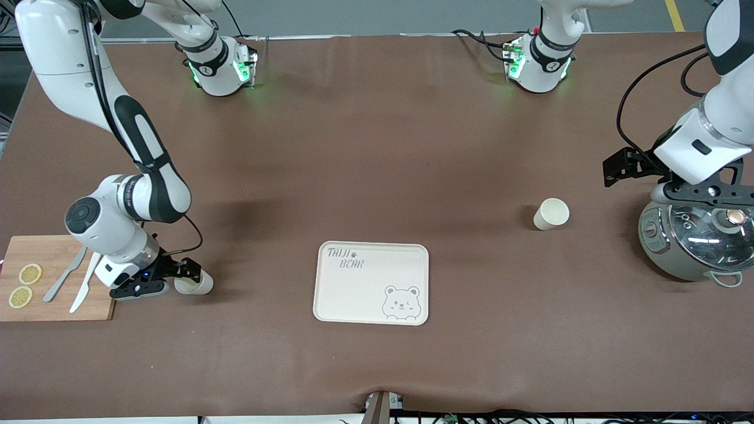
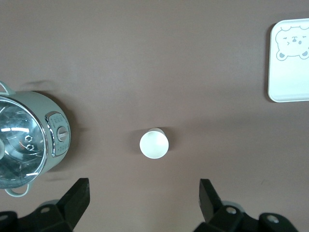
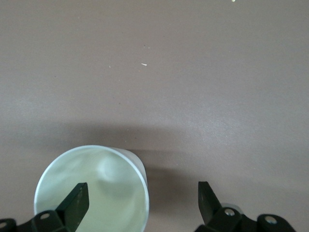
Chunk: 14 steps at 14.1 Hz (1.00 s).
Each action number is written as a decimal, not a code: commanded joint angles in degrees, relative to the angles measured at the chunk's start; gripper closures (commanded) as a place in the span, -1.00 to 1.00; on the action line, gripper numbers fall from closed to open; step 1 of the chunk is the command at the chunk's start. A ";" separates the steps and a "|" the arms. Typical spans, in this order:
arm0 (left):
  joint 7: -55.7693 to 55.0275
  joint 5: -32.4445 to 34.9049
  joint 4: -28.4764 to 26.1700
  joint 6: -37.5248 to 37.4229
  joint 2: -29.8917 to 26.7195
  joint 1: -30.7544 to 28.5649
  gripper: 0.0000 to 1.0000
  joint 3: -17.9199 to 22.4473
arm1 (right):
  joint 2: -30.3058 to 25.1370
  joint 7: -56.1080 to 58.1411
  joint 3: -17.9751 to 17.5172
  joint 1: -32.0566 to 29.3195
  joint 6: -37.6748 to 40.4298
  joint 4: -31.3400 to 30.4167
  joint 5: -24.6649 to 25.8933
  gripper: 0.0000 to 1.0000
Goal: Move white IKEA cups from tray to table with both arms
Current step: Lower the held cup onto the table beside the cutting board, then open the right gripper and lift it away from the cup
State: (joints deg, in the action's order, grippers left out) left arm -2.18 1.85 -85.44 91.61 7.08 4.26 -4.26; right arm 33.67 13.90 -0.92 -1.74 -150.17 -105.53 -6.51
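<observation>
One white IKEA cup (image 1: 551, 214) stands upright on the brown table, between the bear tray (image 1: 372, 282) and the pot. In the left wrist view this cup (image 2: 154, 144) lies ahead of my open left gripper (image 2: 143, 198), which has nothing between its fingers. That left gripper (image 1: 704, 193) hangs beside the pot. The other white cup (image 1: 197, 284) stands beside the cutting board. My right gripper (image 1: 187, 277) is open at it. In the right wrist view one finger (image 3: 77, 200) is over this cup's (image 3: 91, 188) mouth and the other finger (image 3: 207, 198) is outside its wall.
A grey-green pot with a glass lid (image 1: 695, 244) stands at the left arm's end. At the right arm's end a wooden cutting board (image 1: 56, 277) carries two lemon slices (image 1: 25, 285) and cutlery (image 1: 73, 280). The cream tray sits mid-table, near the front camera.
</observation>
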 commanded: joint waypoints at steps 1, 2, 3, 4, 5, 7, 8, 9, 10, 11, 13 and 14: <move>-0.02 0.35 1.32 -0.12 0.56 0.48 -1.00 0.39 | -2.64 1.57 -0.31 -1.16 5.57 1.54 -1.22 -1.00; 0.16 0.35 1.24 -0.12 0.56 0.48 -1.00 0.39 | -2.91 1.66 -0.31 -1.51 7.85 2.68 -1.22 -1.00; 0.25 0.35 1.24 -0.12 0.56 0.48 -1.00 0.39 | -3.08 1.66 -0.31 -1.52 9.88 3.91 -1.22 -1.00; 0.25 0.35 1.24 -0.12 0.56 0.40 -1.00 0.39 | -3.61 1.66 -0.31 -1.60 11.64 4.88 -1.14 -1.00; 0.07 0.44 1.24 -0.12 0.56 0.48 -1.00 0.39 | -4.48 1.66 -0.23 -1.69 14.35 6.11 -1.13 -1.00; 0.07 0.35 1.24 -0.12 0.65 0.48 -1.00 0.39 | -5.63 1.22 -0.23 -1.78 21.02 9.53 -1.13 -1.00; 0.07 0.44 1.24 0.32 0.65 0.48 -1.00 0.39 | -6.16 1.05 -0.14 -1.69 23.84 11.38 -1.13 -1.00; 0.16 0.53 1.24 1.10 0.65 0.48 -1.00 0.39 | -6.86 0.96 -0.05 -1.78 27.18 13.22 -1.13 -1.00; 0.25 0.79 1.24 1.55 0.65 0.57 -1.00 0.39 | -7.99 0.87 0.04 -1.78 30.87 14.98 -1.13 -1.00; 0.42 0.88 1.24 1.55 0.65 0.48 -1.00 0.39 | -9.14 0.78 0.04 -1.78 34.21 16.65 -1.05 -1.00; 0.78 0.88 1.24 1.55 0.65 0.40 -1.00 0.39 | -10.64 -0.70 0.12 -1.69 40.98 20.69 -0.35 -1.00; 0.86 0.88 1.24 1.55 0.65 0.48 -1.00 0.39 | -10.82 -1.32 0.21 -1.61 43.79 22.71 -0.26 -1.00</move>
State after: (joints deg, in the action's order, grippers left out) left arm -2.18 1.85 -85.42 93.17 7.20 4.27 -4.26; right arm 23.87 13.71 -0.27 -2.65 -111.32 -86.13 -6.55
